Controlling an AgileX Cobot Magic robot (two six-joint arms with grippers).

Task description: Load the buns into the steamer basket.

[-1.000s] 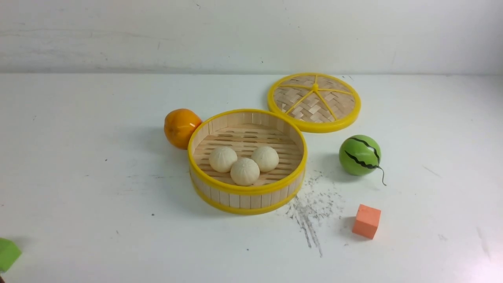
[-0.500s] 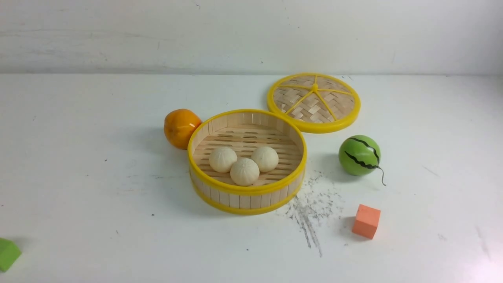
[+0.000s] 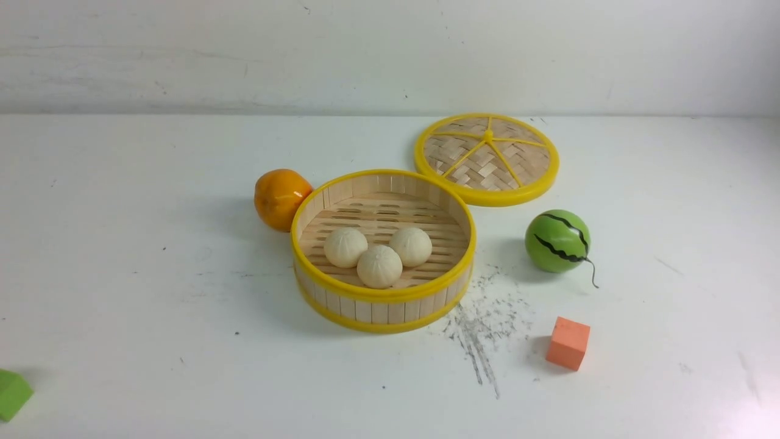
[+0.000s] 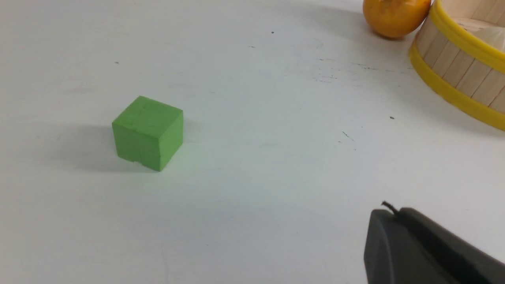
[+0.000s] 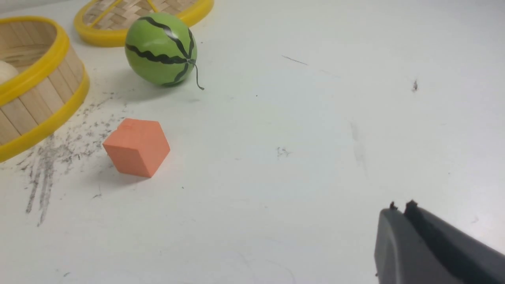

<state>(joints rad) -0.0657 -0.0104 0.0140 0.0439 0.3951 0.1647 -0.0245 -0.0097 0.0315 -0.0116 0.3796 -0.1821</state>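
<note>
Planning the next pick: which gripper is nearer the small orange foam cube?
Right. The right gripper is over bare table with the small orange foam cube in its wrist view; the left gripper is across the round bamboo steamer basket, by the green cube.

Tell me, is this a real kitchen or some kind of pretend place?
Probably a pretend setup for robot practice, not a kitchen. A bare white table against a plain wall holds toy-looking things: a bamboo steamer basket with three buns, a little striped watermelon ball, and foam cubes.
</note>
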